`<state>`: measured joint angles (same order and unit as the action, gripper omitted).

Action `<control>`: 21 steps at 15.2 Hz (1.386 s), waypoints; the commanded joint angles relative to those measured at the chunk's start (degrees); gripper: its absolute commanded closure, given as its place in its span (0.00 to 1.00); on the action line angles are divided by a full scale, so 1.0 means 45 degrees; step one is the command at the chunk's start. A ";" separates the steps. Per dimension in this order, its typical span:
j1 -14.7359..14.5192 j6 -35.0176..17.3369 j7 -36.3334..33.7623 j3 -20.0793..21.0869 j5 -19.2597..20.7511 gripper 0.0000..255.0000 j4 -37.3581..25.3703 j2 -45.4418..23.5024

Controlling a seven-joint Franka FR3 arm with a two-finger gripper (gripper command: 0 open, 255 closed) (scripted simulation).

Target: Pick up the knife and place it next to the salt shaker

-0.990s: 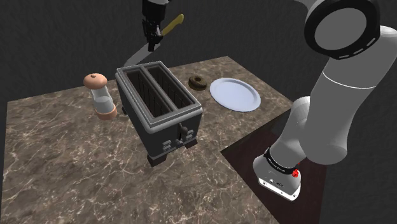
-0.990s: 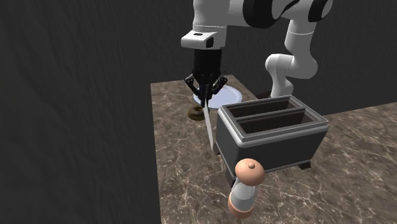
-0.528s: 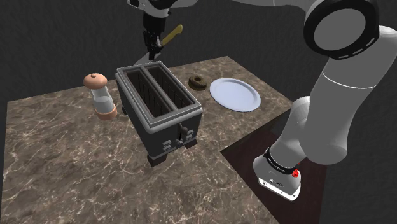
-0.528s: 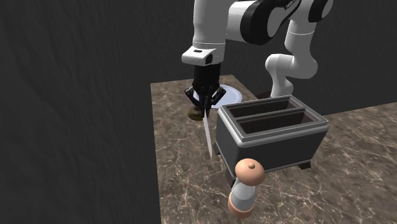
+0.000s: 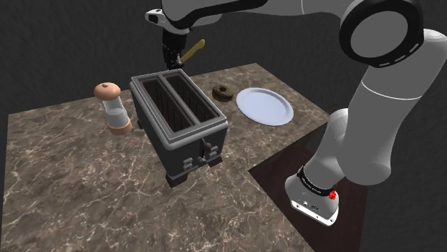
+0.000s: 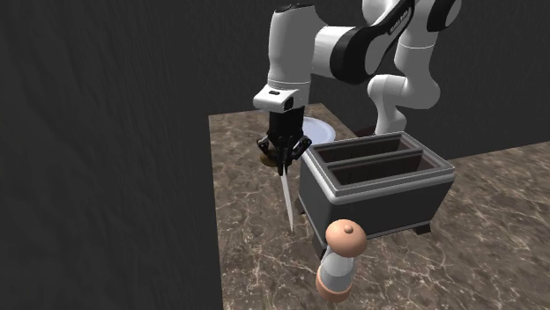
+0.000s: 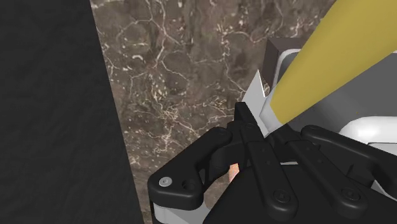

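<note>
Currently in the carry step: your pincer (image 6: 284, 161) is pinching the knife (image 6: 287, 198) where the blade meets the yellow handle. The blade slants down and out from the pincer toward the shaker's side, tip low toward the counter (image 6: 256, 251); whether it touches cannot be told. The toaster (image 6: 379, 198) sits just beside the pincer, and the salt shaker (image 6: 339, 260) stands well apart from it, past the toaster's end. Next, judged: swing the blade clear of the toaster, lower it beside the shaker, then release.
</note>
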<state>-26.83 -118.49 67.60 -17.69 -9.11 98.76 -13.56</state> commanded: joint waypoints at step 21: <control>0.0175 -0.3340 0.0730 0.0314 -0.0842 1.00 0.1961 -0.1473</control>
<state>-25.98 -133.52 70.62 -16.69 -12.56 107.31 -19.02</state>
